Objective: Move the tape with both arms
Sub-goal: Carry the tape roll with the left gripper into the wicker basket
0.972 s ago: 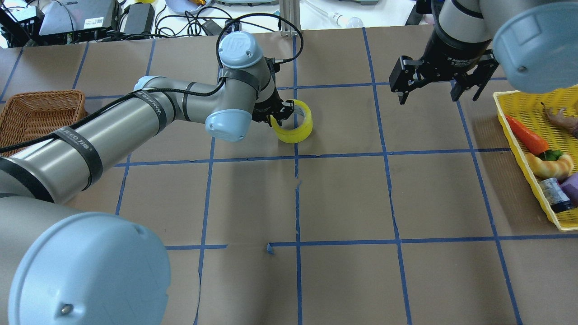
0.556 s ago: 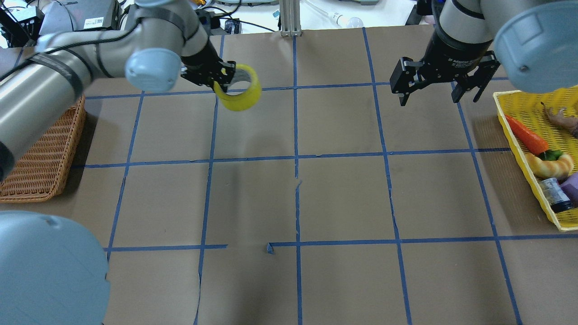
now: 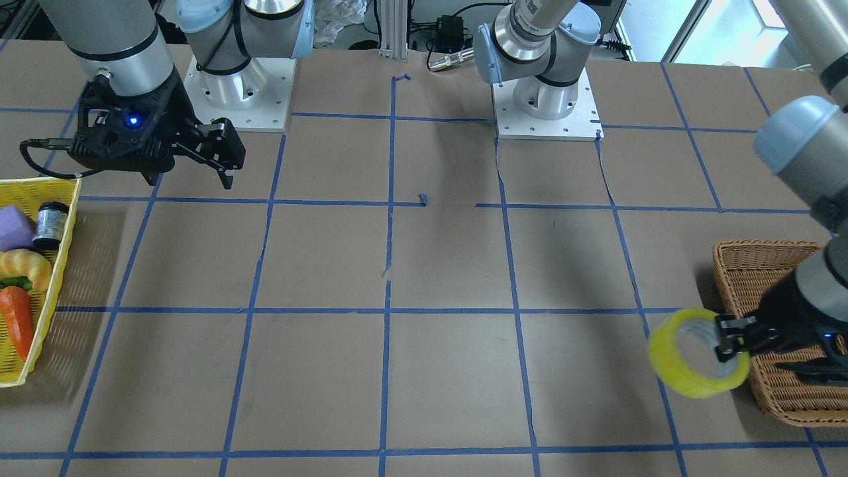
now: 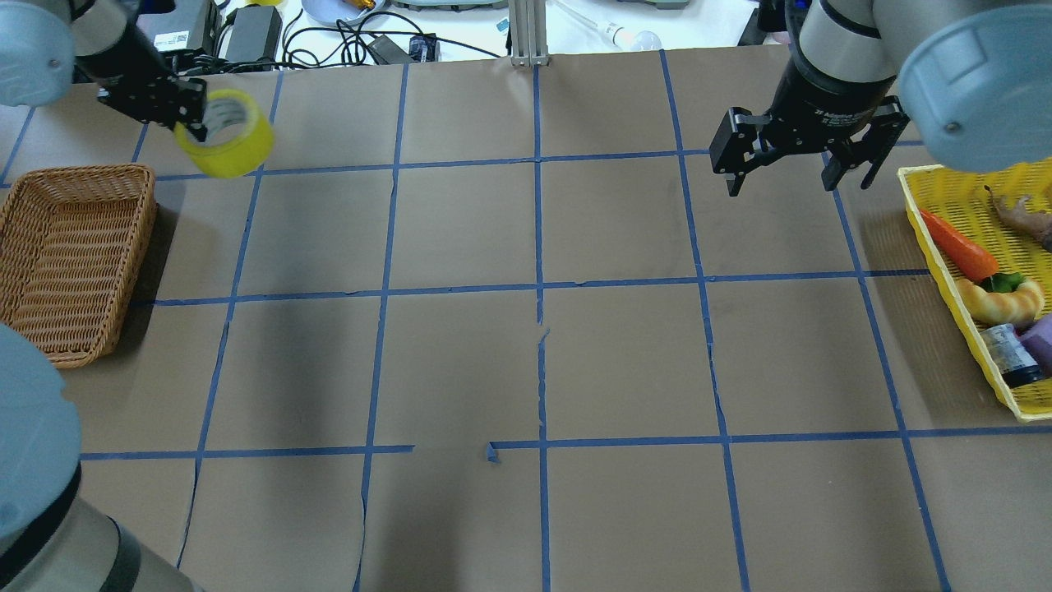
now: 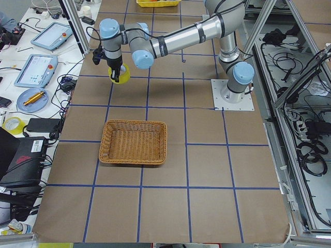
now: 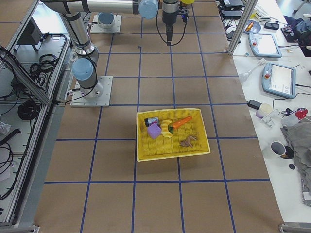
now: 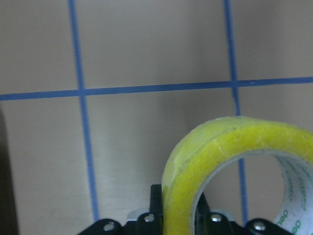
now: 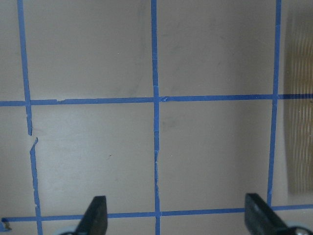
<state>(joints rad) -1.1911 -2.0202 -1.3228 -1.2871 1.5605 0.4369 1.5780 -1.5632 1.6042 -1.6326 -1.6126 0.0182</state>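
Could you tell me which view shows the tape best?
Exterior front-facing: the whole tape ring and the grip on its wall are clear. Overhead shows it smaller, left wrist crops it, exterior left shows a speck.

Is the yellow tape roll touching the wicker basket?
Apart. The exterior left view shows the tape held by the left hand well beyond the basket, with bare brown table between them.

Wicker basket [image 4: 74, 255]; yellow tray [image 4: 953, 197] holding carrot [image 4: 960, 245], bottle [image 4: 1009, 355], purple block [image 4: 1039, 339].
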